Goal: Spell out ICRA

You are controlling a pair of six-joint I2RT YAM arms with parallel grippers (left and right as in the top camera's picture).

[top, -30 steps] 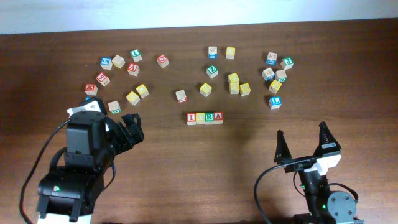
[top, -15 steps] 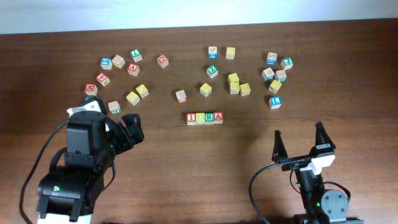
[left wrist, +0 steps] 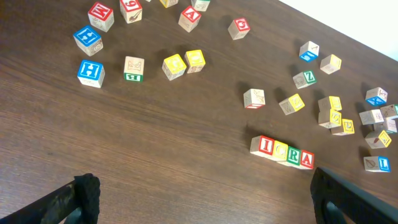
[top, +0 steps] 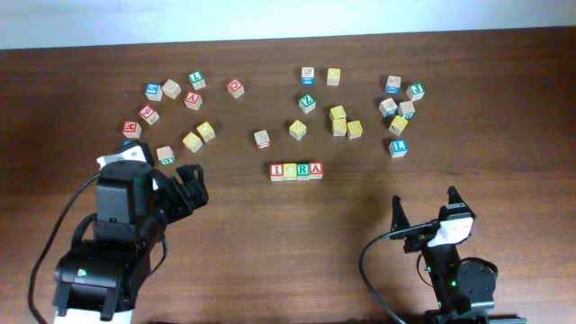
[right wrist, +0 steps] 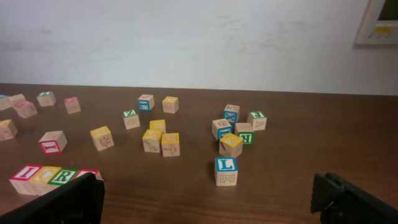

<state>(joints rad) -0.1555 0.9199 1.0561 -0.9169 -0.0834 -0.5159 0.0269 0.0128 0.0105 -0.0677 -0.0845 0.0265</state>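
The four cubes spelling ICRA (top: 296,170) stand side by side in a straight row at the table's middle: I (top: 277,170), C (top: 290,170), R (top: 302,170), A (top: 316,169). In the left wrist view the row ICRA (left wrist: 282,152) lies ahead and to the right. The right wrist view shows ICRA (right wrist: 46,175) at the lower left, its A end behind a fingertip (right wrist: 71,202). My left gripper (top: 192,184) hangs open to the left of the row with nothing in it. Near the front edge my right gripper (top: 425,209) is open and holds nothing.
Loose letter cubes lie scattered behind the row: a left group (top: 171,90), a middle group (top: 338,121), a right group (top: 400,108). A single cube (top: 262,139) sits just behind the row. A blue L cube (right wrist: 226,170) stands ahead of my right gripper.
My right arm has come down lower, still open. The left arm and the cubes have not moved.
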